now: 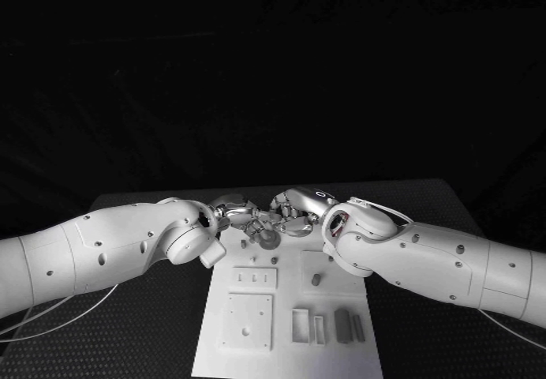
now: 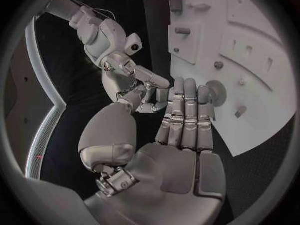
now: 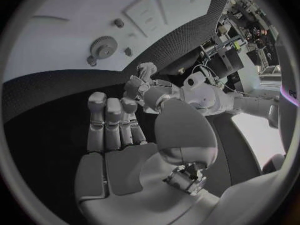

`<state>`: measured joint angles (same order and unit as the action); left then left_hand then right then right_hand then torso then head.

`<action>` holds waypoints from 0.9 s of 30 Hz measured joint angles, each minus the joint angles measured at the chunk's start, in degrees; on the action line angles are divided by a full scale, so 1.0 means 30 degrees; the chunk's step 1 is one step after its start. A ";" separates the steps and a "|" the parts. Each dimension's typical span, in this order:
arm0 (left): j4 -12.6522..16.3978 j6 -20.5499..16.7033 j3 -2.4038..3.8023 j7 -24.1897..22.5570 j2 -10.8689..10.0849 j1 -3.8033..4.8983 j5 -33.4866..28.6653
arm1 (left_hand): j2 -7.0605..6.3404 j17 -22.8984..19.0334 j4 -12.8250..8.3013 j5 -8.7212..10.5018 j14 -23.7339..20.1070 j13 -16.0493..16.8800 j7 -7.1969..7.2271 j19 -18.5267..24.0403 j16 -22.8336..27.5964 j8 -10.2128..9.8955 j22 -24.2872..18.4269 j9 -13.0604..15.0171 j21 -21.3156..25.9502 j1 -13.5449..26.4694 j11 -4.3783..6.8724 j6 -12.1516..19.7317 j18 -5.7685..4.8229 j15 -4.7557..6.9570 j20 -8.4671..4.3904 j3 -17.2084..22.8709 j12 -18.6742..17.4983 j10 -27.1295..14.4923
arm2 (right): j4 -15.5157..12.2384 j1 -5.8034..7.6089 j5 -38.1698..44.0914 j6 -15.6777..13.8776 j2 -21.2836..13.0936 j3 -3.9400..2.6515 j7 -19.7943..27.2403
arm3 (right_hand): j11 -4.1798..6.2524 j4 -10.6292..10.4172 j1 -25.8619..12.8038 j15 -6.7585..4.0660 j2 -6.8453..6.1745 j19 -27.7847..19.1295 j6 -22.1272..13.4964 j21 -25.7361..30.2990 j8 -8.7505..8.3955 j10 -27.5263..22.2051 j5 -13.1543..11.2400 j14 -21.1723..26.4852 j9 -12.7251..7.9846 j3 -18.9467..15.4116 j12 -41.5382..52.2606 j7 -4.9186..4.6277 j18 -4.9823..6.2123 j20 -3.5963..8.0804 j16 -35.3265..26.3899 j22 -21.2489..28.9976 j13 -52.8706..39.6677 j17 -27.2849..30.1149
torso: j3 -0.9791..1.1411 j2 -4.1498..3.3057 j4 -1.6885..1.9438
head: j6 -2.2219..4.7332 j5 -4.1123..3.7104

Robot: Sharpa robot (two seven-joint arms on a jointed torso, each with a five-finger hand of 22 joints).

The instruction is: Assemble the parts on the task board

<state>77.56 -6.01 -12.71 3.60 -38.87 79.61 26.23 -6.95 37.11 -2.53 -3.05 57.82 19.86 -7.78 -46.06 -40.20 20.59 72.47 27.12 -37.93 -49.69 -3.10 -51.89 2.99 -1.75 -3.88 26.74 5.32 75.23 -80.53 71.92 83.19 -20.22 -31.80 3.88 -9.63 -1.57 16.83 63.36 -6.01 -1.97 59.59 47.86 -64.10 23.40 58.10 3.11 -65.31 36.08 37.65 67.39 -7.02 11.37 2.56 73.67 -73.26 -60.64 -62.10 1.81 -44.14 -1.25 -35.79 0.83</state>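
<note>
- The task board (image 1: 285, 332) is a long white plate lying in the middle of the black table (image 1: 136, 332), running from the near edge toward the 2 hands.
- Its near end carries raised rectangular panels; 1 has 3 short slots (image 1: 254, 277), another is a plain square plate (image 1: 247, 320).
- Several grey upright parts (image 1: 342, 324) stand side by side on the board's near right portion, beside a white rectangular frame (image 1: 301, 324).
- A small grey peg (image 1: 317, 279) stands alone near mid-board.
- A grey gear (image 3: 104, 47) lies flat on the board's far end, with small pegs near it.
- The left hand (image 1: 236, 212) and right hand (image 1: 298, 213) meet over the far end of the board, close together.
- Left hand: fingers straight and side by side over the board's edge, holding nothing.
- Right hand: fingers extended together, palm bare, a small grey part in its hold.
</note>
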 measured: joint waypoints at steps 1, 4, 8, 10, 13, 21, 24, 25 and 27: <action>-0.0001 0.0000 0.0000 0.0007 0.0000 0.0000 0.0003 | 0.0206 -0.0001 -0.0001 0.0000 0.0000 0.0007 0.0000 0.0036 0.0000 0.0000 0.0000 0.0000 0.0000 0.0075 0.0009 0.0000 0.0022 0.0000 -0.0035 -0.0001 0.0000 0.0009 | -0.0002 -0.0001 0.0004 0.0001 0.0004 0.0001 -0.0001 | 0.0000 -0.0001 0.0000 0.0004 0.0000 0.0028 0.0000 0.0001 0.0000 0.0000 0.0000 -0.0005 0.0003 0.0000 0.0000 -0.0001 -0.0004 -0.0022 0.0001 0.0000 0.0000 0.0000 | 0.0000 0.0000 0.0002 | -0.0007 -0.0004; -0.0006 -0.0001 0.0000 0.0019 0.0002 0.0000 0.0005 | 0.0610 -0.0001 -0.0057 0.0000 0.0000 0.0051 0.0038 0.0037 0.0000 0.0000 0.0000 -0.0007 0.0000 0.0097 0.0033 -0.0121 0.0180 0.0000 -0.0036 -0.0057 0.0000 0.0033 | -0.0008 -0.0001 0.0014 0.0004 0.0015 0.0005 -0.0006 | 0.0000 0.0000 0.0000 0.0024 0.0000 0.0053 0.0000 0.0002 0.0000 0.0000 0.0000 -0.0034 0.0004 0.0000 0.0000 0.0000 -0.0005 0.0000 0.0001 -0.0001 0.0000 -0.0001 | -0.0004 0.0000 0.0011 | -0.0026 -0.0022; -0.0009 -0.0002 0.0000 0.0028 0.0004 0.0000 0.0004 | 0.0908 -0.0002 -0.0188 0.0000 0.0000 0.0086 0.0073 0.0037 0.0001 0.0000 -0.0001 -0.0026 0.0000 0.0055 0.0075 -0.0210 0.0205 0.0000 -0.0036 -0.0188 0.0000 0.0075 | -0.0019 -0.0001 0.0029 0.0011 0.0046 0.0012 -0.0010 | 0.0000 -0.0025 0.0000 0.0025 0.0000 0.0054 0.0001 -0.0019 0.0000 0.0000 0.0000 -0.0038 0.0003 0.0025 0.0000 0.0000 -0.0007 0.0000 0.0001 -0.0001 0.0000 0.0002 | -0.0011 0.0002 0.0024 | -0.0044 -0.0026; -0.0009 -0.0001 -0.0001 0.0028 0.0004 0.0000 -0.0015 | 0.1215 -0.0002 -0.0294 0.0000 0.0000 0.0130 0.0139 0.0037 0.0001 0.0000 -0.0001 -0.0044 0.0000 -0.0022 0.0081 -0.0276 0.0205 0.0000 -0.0036 -0.0294 0.0000 0.0212 | -0.0034 -0.0001 0.0038 0.0014 0.0073 0.0016 -0.0012 | 0.0000 -0.0001 0.0000 0.0026 0.0000 0.0054 0.0001 -0.0074 -0.0001 0.0001 0.0000 -0.0040 0.0002 0.0103 0.0000 0.0000 -0.0007 0.0000 0.0037 0.0001 0.0016 0.0018 | -0.0022 0.0002 0.0026 | -0.0062 -0.0026; -0.0009 -0.0001 -0.0008 0.0028 0.0016 0.0000 -0.0033 | 0.1738 -0.0002 -0.0831 0.0000 0.0000 0.0213 0.0226 0.0104 -0.0025 0.0000 -0.0001 -0.0084 -0.0007 -0.0226 0.0184 -0.0509 0.0208 0.0000 0.0031 -0.0291 0.0073 0.0316 | -0.0083 -0.0001 0.0050 0.0017 0.0096 0.0020 -0.0013 | 0.0000 -0.0001 0.0000 0.0027 0.0000 0.0054 0.0001 -0.0074 -0.0001 0.0000 0.0000 -0.0047 0.0006 0.0104 0.0000 0.0001 -0.0005 -0.0001 0.0037 0.0018 0.0016 0.0018 | -0.0024 0.0002 0.0024 | -0.0066 -0.0013; -0.0070 -0.0001 -0.0023 0.0057 0.0074 -0.0007 -0.0040 | 0.2479 -0.0074 -0.2406 0.0000 0.0000 0.0388 0.0300 0.0104 -0.0071 0.0000 -0.0081 -0.0256 -0.0076 -0.0628 0.0279 -0.0919 0.0205 0.0000 0.0032 -0.0020 0.0073 0.0554 | -0.0085 0.0010 0.0073 0.0015 0.0144 0.0029 -0.0040 | 0.0001 0.0000 0.0000 0.0026 -0.0001 0.0054 0.0001 -0.0074 -0.0001 0.0000 0.0000 -0.0110 0.0053 0.0104 0.0000 0.0001 -0.0006 -0.0004 0.0037 0.0018 0.0015 0.0018 | -0.0027 0.0002 0.0018 | -0.0099 0.0002; -0.0097 -0.0001 -0.0026 0.0077 0.0083 -0.0008 -0.0040 | 0.2552 -0.0074 -0.2563 0.0000 0.0000 0.0420 0.0332 0.0103 -0.0071 0.0001 -0.0103 -0.0274 -0.0147 -0.0547 0.0295 -0.1019 0.0202 0.0000 0.0032 0.0033 0.0073 0.0570 | -0.0083 0.0010 0.0078 0.0016 0.0155 0.0035 -0.0051 | 0.0000 -0.0051 0.0000 0.0027 0.0000 0.0053 0.0002 -0.0074 -0.0002 0.0001 0.0000 -0.0114 0.0046 0.0155 0.0000 0.0001 -0.0006 -0.0005 0.0038 0.0018 0.0015 0.0018 | -0.0024 0.0002 0.0016 | -0.0099 0.0004; -0.0101 -0.0001 -0.0027 0.0081 0.0083 -0.0008 -0.0041 | 0.2551 -0.0087 -0.2681 0.0000 0.0000 0.0438 0.0345 0.0103 -0.0071 0.0000 -0.0119 -0.0291 -0.0148 -0.0546 0.0343 -0.1095 0.0201 0.0001 0.0032 0.0041 0.0073 0.0637 | -0.0079 0.0011 0.0080 0.0017 0.0158 0.0037 -0.0052 | 0.0000 -0.0051 0.0000 0.0029 -0.0001 0.0052 0.0002 -0.0074 -0.0002 0.0001 0.0000 -0.0116 0.0047 0.0155 0.0000 0.0002 -0.0007 -0.0007 0.0038 0.0018 0.0015 0.0017 | -0.0022 0.0000 0.0016 | -0.0095 0.0004; -0.0102 -0.0001 -0.0027 0.0087 0.0083 -0.0009 -0.0041 | 0.2704 -0.0097 -0.2945 0.0001 0.0000 0.0478 0.0382 0.0103 -0.0071 0.0000 -0.0134 -0.0312 -0.0148 -0.0699 0.0316 -0.1132 0.0199 0.0000 0.0033 0.0149 0.0073 0.0730 | -0.0060 0.0011 0.0082 0.0019 0.0168 0.0041 -0.0053 | 0.0001 -0.0051 0.0000 0.0049 -0.0001 0.0052 0.0002 -0.0074 -0.0002 0.0001 0.0000 -0.0138 0.0048 0.0155 -0.0001 0.0002 -0.0007 -0.0008 0.0038 0.0018 0.0014 0.0017 | -0.0024 0.0002 0.0015 | -0.0090 0.0004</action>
<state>77.25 -6.01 -12.80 3.86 -38.63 79.58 26.11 1.16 36.82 -11.37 -3.04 57.82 21.29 -6.63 -45.75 -40.41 20.59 72.07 26.19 -38.37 -51.79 -2.15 -55.29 3.59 -1.75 -3.78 27.19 5.54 77.42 -80.71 71.96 83.44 -20.16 -31.29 4.01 -9.79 -1.57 16.68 63.36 -5.87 -1.97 59.75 47.87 -64.33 23.40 58.10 3.11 -65.73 36.22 38.12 67.38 -7.02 11.35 2.53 73.79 -73.20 -60.60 -62.05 1.74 -44.14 -1.20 -36.06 0.85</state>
